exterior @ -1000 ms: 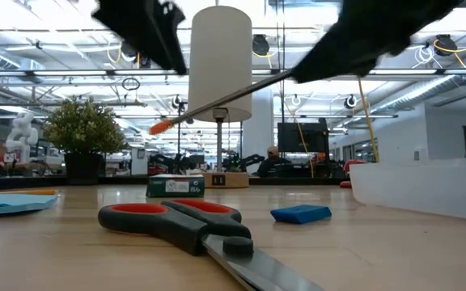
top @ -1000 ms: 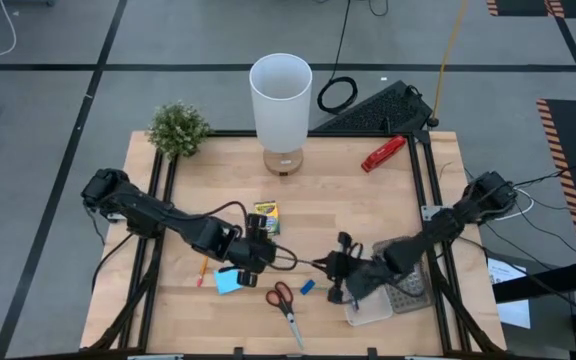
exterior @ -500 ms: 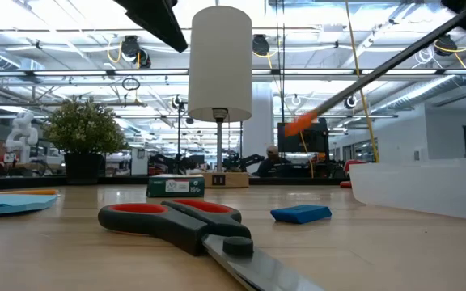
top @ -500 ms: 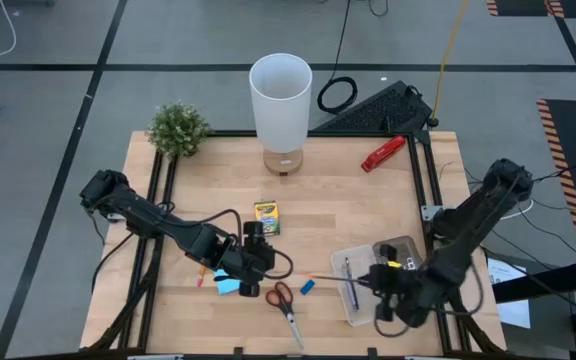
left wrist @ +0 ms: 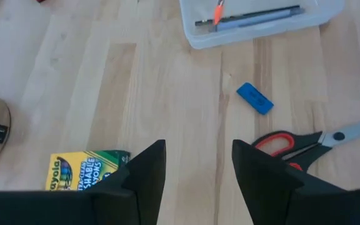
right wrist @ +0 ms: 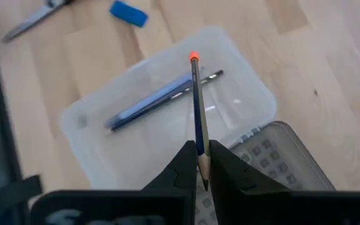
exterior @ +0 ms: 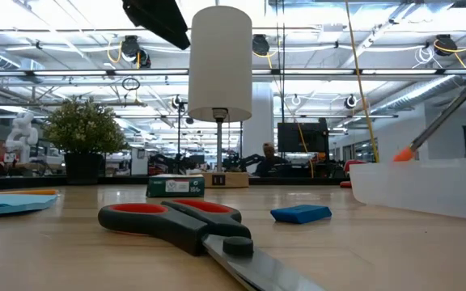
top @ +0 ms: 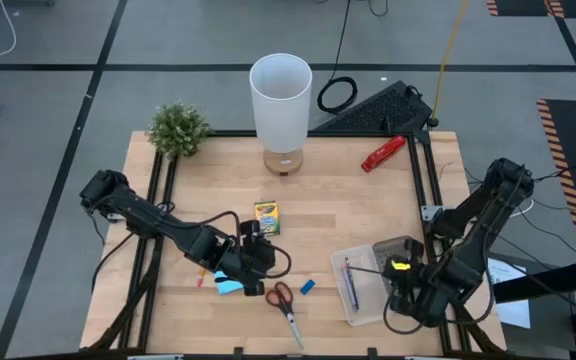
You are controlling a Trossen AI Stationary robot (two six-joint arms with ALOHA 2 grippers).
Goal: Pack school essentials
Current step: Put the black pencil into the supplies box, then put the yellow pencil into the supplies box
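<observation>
Wooden table [top: 368, 210]: right pincer [right wrist: 199, 164] grips pencil [right wrist: 197, 106] over clear box [right wrist: 99, 150]; left pincer [left wrist: 199, 164] half open near scissors [left wrist: 305, 145].

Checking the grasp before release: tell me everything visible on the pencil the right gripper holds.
The pencil is slim and dark blue with an orange eraser tip. The right gripper is shut on its lower end, but the sharpened point still shows between the fingers. It points out over the clear plastic box, tip above a blue pen lying inside. It looks held in the air, touching nothing but the fingers. In the low view it slants with its orange tip just above the box rim.
</observation>
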